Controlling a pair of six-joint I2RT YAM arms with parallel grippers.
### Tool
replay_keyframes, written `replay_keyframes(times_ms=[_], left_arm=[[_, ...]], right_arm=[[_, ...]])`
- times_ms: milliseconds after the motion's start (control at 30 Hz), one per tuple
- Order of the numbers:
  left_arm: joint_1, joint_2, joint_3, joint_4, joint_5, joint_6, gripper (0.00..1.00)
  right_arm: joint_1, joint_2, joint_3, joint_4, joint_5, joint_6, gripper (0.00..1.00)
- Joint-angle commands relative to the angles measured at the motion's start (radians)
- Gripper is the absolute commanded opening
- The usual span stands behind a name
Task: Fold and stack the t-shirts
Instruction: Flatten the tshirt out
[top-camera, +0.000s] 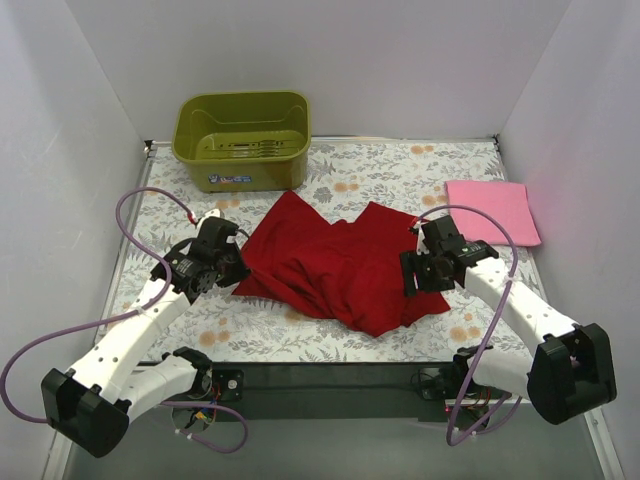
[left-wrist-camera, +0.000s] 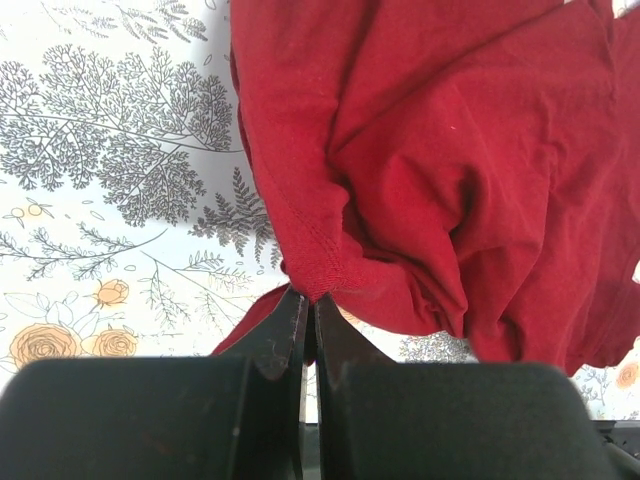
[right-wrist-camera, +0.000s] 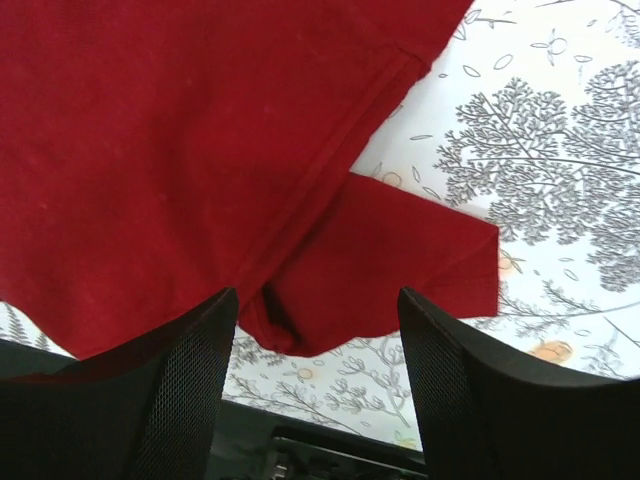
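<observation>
Left wrist: our left gripper (left-wrist-camera: 310, 305) pinches the red t-shirt (left-wrist-camera: 450, 150) at its hem; our right gripper (right-wrist-camera: 315, 300) gapes over its sleeve.

The red t-shirt (top-camera: 340, 270) is soft matt cloth; the olive tub (top-camera: 270, 165) is glossy plastic.

Both the left arm (top-camera: 135, 335) and the right arm (top-camera: 515, 305) have white link shells and black joint housings. A purple cable (top-camera: 120, 215) loops along each. The left tool (left-wrist-camera: 308, 330) has plain black fingers (left-wrist-camera: 265, 345). The right tool (right-wrist-camera: 318, 340) has black, mesh-faced fingers.
</observation>
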Motion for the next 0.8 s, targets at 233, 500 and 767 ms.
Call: replay_keyframes(times_ms=[233, 500, 767], left_arm=[[0.005, -0.049, -0.037, 0.015, 0.015, -0.026, 0.0], [0.005, -0.057, -0.046, 0.012, 0.01, -0.03, 0.0], [0.005, -0.07, -0.003, -0.011, -0.013, -0.035, 0.0]], right_arm=[[-0.056, 0.143, -0.032, 0.341, -0.067, 0.096, 0.48], [-0.088, 0.257, -0.013, 0.368, -0.018, 0.108, 0.43], [-0.088, 0.318, 0.019, 0.39, -0.079, 0.067, 0.08]])
